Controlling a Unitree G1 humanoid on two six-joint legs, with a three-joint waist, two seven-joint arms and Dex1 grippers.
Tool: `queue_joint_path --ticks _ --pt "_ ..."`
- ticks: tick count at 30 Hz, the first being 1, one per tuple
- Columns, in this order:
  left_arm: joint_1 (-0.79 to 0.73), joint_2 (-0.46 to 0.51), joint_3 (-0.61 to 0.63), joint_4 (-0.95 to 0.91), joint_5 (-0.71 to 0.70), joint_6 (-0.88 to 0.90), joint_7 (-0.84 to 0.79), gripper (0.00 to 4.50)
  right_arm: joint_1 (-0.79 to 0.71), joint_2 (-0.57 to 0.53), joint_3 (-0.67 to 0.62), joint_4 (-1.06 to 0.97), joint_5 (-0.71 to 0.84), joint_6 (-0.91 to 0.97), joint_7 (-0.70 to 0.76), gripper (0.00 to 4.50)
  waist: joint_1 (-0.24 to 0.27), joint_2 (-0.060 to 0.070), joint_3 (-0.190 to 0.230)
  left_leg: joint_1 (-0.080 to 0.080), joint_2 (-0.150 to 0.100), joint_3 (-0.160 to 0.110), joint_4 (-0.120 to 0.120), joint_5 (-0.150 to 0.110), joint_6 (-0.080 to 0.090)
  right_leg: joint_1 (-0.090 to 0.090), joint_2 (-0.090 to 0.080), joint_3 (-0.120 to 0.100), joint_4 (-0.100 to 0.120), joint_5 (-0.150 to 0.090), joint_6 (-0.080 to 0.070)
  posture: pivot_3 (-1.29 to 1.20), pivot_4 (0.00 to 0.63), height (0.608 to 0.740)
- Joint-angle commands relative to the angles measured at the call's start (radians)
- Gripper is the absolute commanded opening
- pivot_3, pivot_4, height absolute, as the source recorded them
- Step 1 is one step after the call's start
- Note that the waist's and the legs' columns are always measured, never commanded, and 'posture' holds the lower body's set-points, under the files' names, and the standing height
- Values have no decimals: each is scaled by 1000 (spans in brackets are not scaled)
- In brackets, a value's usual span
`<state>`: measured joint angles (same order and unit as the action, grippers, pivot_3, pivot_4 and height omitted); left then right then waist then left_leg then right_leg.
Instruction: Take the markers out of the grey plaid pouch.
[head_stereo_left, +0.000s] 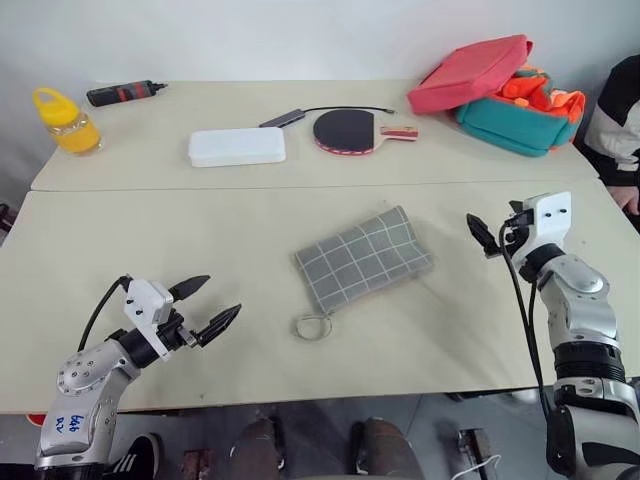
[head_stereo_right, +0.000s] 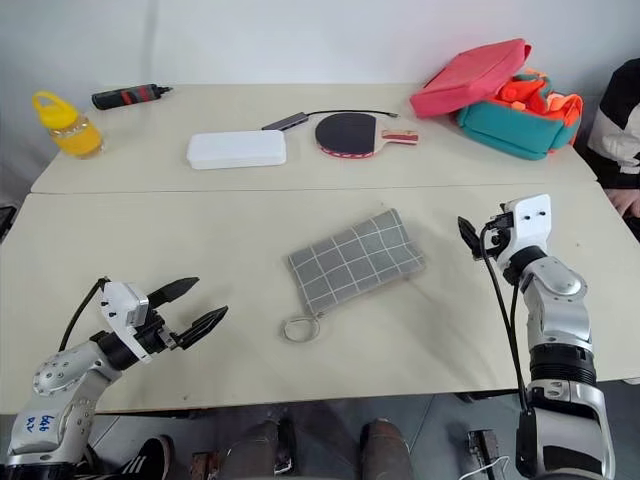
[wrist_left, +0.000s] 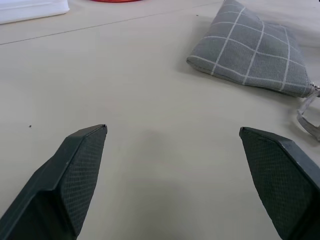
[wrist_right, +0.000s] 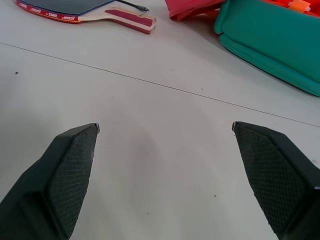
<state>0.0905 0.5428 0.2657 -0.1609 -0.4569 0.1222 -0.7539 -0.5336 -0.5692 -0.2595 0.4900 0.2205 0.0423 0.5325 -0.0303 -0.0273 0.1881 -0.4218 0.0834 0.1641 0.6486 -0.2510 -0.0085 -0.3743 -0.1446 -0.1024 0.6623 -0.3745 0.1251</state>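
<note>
One grey plaid pouch (head_stereo_left: 364, 260) lies flat mid-worktop between my two grippers, its long axis running from the near-left, where the loop pull (head_stereo_left: 312, 326) sits, toward the far-right. My left gripper (head_stereo_left: 205, 306) and right gripper (head_stereo_left: 484, 235) both hover released and empty, about equally near it; I count no markers outside.

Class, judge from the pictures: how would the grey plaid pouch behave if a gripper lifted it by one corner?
The grey plaid pouch is soft fabric, so it would probably sag. It lies flat, so it seems unlikely to roll. Its loop pull may dangle.
</note>
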Motion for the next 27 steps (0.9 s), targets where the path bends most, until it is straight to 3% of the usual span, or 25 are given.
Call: queue_joint_path --ticks 1,14,17,22,27 --pt "-6 -5 6 -15 10 -29 3 4500 7 -4 -2 -57 6 -3 2 4461 0 0 0 0 0 0 0 0 0 0 0 0 0 0 0 0 150 740" --pt "-26 -20 -10 9 40 -106 -13 4500 34 -1 34 -167 27 26 65 4461 0 0 0 0 0 0 0 0 0 0 0 0 0 0 0 0 150 740" --pt "-52 -27 -36 22 68 -145 -16 4500 48 11 75 -259 62 57 138 3912 1 0 0 0 0 0 0 0 0 0 0 0 0 0 0 0 150 740" --pt "-102 -40 -70 59 111 -195 -8 4500 93 10 177 -369 26 65 214 2286 2 0 0 0 0 -1 -1 0 0 0 0 -1 0 0 0 0 150 740" --pt "-153 -37 -132 127 207 -322 -23 4500 91 20 225 -311 -73 6 157 460 3 0 0 0 0 0 0 0 0 0 0 -1 0 0 0 0 150 740"
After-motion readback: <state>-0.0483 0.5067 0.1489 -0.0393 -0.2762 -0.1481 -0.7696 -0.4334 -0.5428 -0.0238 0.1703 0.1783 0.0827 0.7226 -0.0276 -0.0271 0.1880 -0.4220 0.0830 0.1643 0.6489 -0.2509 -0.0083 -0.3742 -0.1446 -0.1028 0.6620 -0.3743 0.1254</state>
